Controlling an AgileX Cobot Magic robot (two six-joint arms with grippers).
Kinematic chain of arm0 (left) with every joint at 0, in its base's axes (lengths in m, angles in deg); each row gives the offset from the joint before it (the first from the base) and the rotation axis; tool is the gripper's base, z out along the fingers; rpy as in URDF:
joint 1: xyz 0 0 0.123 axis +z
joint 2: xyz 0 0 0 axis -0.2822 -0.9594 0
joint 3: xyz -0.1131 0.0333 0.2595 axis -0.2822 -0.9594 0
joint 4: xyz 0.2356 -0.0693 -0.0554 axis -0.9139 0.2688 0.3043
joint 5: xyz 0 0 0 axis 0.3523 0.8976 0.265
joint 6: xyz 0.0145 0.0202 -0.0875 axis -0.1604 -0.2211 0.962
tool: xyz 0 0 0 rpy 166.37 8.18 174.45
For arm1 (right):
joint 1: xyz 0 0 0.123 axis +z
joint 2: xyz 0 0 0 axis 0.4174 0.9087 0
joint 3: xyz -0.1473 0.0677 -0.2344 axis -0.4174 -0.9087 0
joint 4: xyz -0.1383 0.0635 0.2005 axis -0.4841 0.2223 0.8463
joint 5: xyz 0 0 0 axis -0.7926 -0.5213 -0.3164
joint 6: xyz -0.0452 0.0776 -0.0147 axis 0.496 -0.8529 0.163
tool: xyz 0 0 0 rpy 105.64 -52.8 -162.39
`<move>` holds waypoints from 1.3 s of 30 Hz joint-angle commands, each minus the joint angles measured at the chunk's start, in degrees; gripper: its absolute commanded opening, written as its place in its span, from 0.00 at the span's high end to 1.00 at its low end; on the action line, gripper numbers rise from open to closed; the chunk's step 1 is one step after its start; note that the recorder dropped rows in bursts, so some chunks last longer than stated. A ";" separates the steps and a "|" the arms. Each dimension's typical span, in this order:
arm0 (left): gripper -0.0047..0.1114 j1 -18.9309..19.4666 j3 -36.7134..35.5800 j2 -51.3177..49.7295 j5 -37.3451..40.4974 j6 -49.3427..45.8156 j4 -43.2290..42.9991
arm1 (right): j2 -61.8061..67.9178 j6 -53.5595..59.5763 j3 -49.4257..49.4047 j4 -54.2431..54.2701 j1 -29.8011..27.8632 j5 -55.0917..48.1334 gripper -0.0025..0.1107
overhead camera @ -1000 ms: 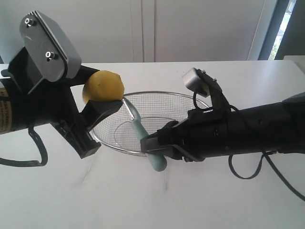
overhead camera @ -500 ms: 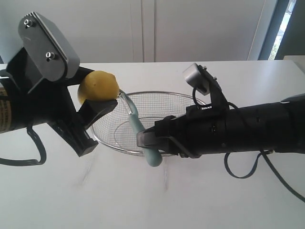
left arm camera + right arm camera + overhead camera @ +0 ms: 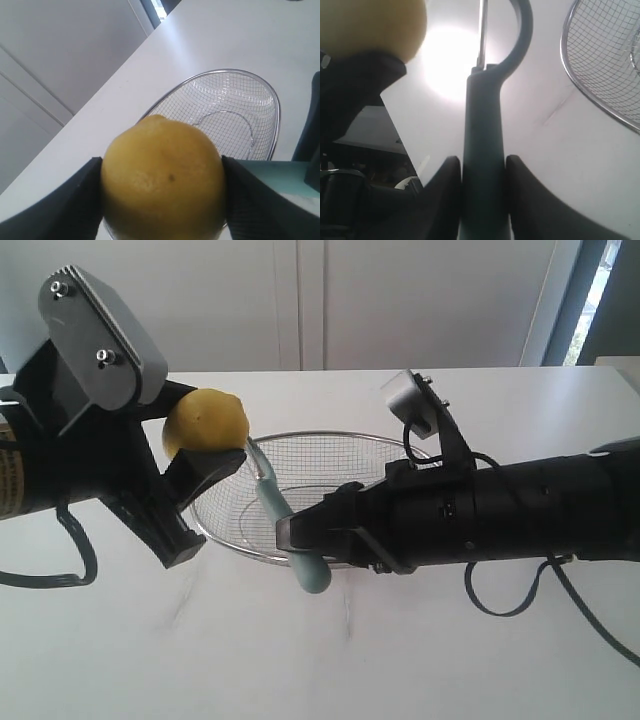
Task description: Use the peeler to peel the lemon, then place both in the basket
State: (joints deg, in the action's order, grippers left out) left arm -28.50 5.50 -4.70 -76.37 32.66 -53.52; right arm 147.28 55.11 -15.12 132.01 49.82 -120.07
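The left claw (image 3: 162,212) is clamped on the lemon (image 3: 205,420), held in the air above the basket's (image 3: 330,434) left rim; the right claw (image 3: 482,172) is closed on the peeler (image 3: 283,515), whose head sits just beside the lemon while its handle slants down over the near rim. The lemon looks firm, but round and smooth-skinned, so it probably twists under a scraping load; a hold across its widest part, as here, suits it. The peeler looks light and stiff, its slim handle apt to pivot – best gripped mid-handle, well back from the blade.
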 commanded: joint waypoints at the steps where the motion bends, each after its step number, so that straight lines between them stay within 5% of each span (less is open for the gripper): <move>1: 0.96 0.12 -0.15 0.14 0.86 0.50 -0.65 | -0.08 2.36 0.30 2.38 0.13 -2.40 0.98; 32: 0.96 0.12 -0.15 0.14 2.09 0.74 -0.65 | -14.74 4.28 0.30 1.78 0.13 1.49 0.98; 39: 0.96 0.12 -0.15 0.14 2.23 0.74 -0.65 | -21.97 1.29 0.30 -7.67 0.13 9.15 0.98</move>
State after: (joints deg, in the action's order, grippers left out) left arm -28.50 5.50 -4.70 -74.27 32.92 -53.66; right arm 127.86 58.32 -15.12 129.07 49.82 -114.31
